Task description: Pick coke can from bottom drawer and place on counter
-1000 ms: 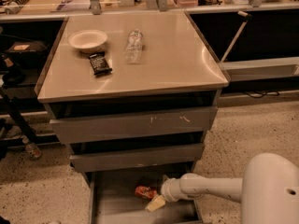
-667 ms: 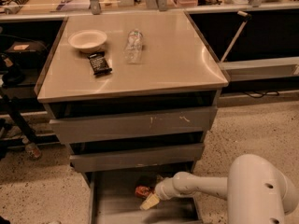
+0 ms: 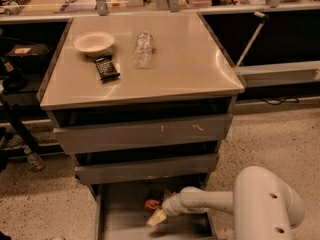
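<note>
The coke can [image 3: 151, 204], small and red-orange, lies on the floor of the open bottom drawer [image 3: 120, 221] under the two wider drawers. My gripper [image 3: 157, 215] reaches into that drawer from the right on a white arm. Its pale fingertips sit just below and right of the can, very near it. The counter [image 3: 185, 59] is the beige top of the cabinet, above. Part of the can is hidden by the gripper.
On the counter stand a white bowl [image 3: 93, 42], a black snack bar [image 3: 106, 67] and a clear plastic bottle [image 3: 143, 49] lying down. My white arm housing [image 3: 265, 204] fills the lower right. A speckled floor surrounds the cabinet. Dark shelving stands at left.
My gripper has moved left inside the bottom drawer, closer to the coke can. The can and the things on the counter have not moved.
</note>
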Controlling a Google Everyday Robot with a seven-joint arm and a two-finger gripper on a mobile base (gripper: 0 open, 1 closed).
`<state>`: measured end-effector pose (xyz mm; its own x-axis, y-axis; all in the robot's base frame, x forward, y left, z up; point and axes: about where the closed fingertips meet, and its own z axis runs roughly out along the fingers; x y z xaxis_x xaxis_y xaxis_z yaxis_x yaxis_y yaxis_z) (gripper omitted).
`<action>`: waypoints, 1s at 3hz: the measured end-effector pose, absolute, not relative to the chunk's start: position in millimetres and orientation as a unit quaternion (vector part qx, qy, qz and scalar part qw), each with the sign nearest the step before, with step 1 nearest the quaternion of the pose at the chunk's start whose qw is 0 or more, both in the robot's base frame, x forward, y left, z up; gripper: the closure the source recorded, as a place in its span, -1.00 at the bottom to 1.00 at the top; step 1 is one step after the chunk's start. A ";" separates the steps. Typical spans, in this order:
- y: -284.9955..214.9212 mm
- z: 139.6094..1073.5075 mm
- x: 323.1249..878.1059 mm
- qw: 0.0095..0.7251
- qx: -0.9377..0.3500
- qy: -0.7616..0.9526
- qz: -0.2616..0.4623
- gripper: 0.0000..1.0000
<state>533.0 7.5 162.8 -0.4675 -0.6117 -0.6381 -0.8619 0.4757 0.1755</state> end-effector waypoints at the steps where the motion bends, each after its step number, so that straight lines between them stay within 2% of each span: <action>1: 16.2 141.0 535.0 0.249 -0.449 0.822 0.245 -1.00; 2: 21.6 123.5 535.0 0.240 -0.445 0.829 0.239 -1.00; 3: 22.2 123.2 534.8 0.240 -0.446 0.829 0.239 -0.62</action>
